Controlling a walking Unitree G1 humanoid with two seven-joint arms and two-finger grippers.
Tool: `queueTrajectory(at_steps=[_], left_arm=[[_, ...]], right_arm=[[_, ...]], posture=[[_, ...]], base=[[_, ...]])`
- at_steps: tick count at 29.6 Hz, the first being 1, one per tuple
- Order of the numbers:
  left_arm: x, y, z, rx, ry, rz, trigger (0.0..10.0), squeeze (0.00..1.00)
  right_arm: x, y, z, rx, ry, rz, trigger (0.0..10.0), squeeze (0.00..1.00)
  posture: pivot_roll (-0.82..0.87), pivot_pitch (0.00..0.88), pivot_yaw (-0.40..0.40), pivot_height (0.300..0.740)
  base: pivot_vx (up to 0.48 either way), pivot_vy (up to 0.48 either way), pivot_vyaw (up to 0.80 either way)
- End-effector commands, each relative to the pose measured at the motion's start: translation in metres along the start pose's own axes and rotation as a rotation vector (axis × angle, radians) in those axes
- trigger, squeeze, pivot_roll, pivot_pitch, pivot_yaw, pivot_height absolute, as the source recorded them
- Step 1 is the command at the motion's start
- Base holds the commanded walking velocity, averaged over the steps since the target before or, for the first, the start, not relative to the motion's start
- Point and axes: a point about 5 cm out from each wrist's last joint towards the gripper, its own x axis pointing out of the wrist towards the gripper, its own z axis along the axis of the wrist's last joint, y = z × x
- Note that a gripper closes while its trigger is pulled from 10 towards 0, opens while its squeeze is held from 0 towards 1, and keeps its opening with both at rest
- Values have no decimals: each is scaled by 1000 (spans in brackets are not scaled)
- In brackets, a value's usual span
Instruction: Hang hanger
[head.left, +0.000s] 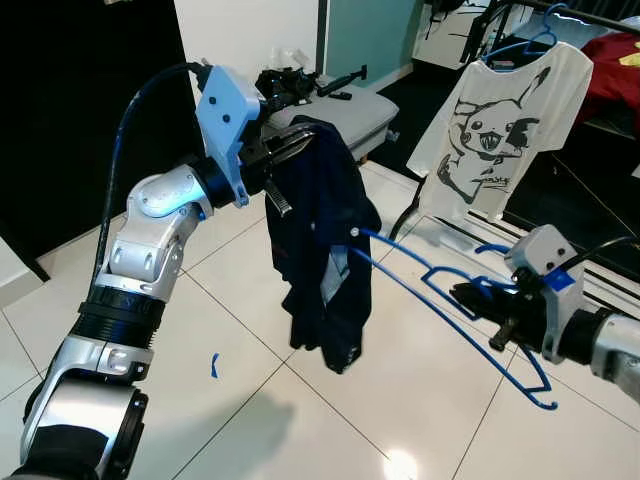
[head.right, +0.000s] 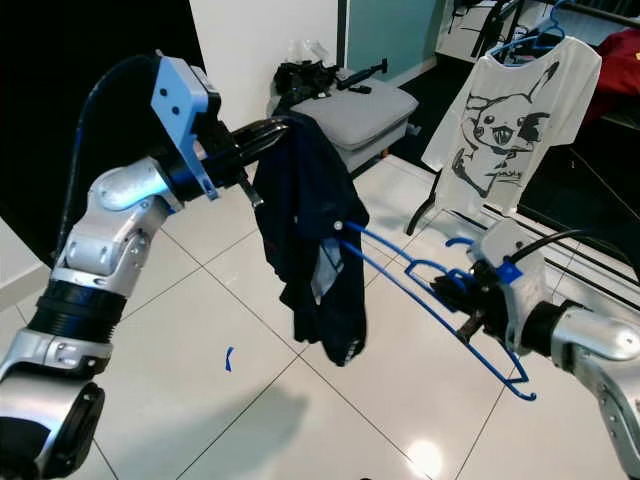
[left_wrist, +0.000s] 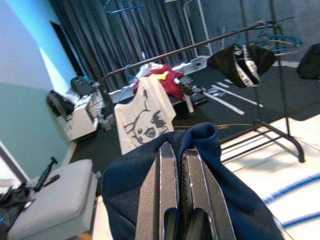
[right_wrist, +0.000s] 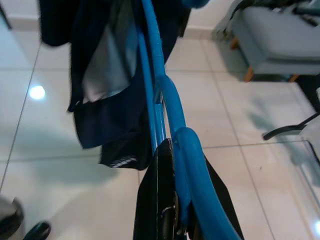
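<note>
Between raised hands, navy garment (head.left: 320, 240), blue hanger (head.left: 440, 300), rack (left_wrist: 200, 47) behind

We saw a thin blue hanger (head.left: 440, 300) held up in the air, lying almost flat. One end poked into a dark blue shirt (head.left: 325, 250) that hung limp.

Home laundry/drying area w/ white tile floor (head.left: 250, 400). Beyond the right gripper (head.left: 480, 300): garment rack (left_wrist: 210, 45) w/ white cartoon T-shirt (head.left: 505, 125), red clothes (head.left: 615, 60). Grey padded bench (head.right: 365, 110) behind left gripper (head.left: 300, 140).
</note>
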Motion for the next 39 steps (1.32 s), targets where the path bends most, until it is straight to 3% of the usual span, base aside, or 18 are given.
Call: queueTrajectory(at_steps=[1,10,14,15,17,19,22,23,26,35,39], left_arm=[[3,-7,5,-3,-29,-43,10000,0],[4,-26,4,-40,-52,-172,10000,0],[1,-31,-6,12,10,-206,10000,0],[-4,-24,-13,72,72,-192,10000,0],[-4,-24,-13,72,72,-192,10000,0],[-15,1,-19,188,173,-121,10000,0],[-27,29,-12,272,225,-26,10000,0],[-27,29,-12,272,225,-26,10000,0],[-36,48,-3,341,253,40,10000,0],[-33,48,10,355,181,43,10000,0],[-18,36,16,331,89,-10,10000,0]], right_arm=[[-2,-5,2,-2,-24,-33,10000,0],[1,-5,8,19,-82,-38,10000,0],[0,-2,14,42,-144,-8,10000,0],[-2,1,19,73,-201,23,10000,0],[-2,1,19,73,-201,23,10000,0],[-8,8,25,138,-302,104,10000,0],[-14,18,27,200,-380,204,10000,0],[-14,18,27,200,-380,204,10000,0],[-17,23,29,252,-440,263,10000,0],[-15,21,28,260,-444,249,10000,0],[-15,20,27,265,-436,242,10000,0]], posture=[[0,116,35,740],[-1,119,36,740],[-9,120,37,740],[-12,120,38,740],[-12,120,38,740],[-8,120,37,740],[-4,121,34,740],[-4,121,34,740],[-2,121,33,740],[0,119,27,740],[-1,118,26,740]], base=[[0,0,0],[0,0,0],[0,0,0],[0,0,0],[0,0,0],[0,0,0],[0,0,0],[0,0,0],[0,0,0],[0,0,0],[0,0,0]])
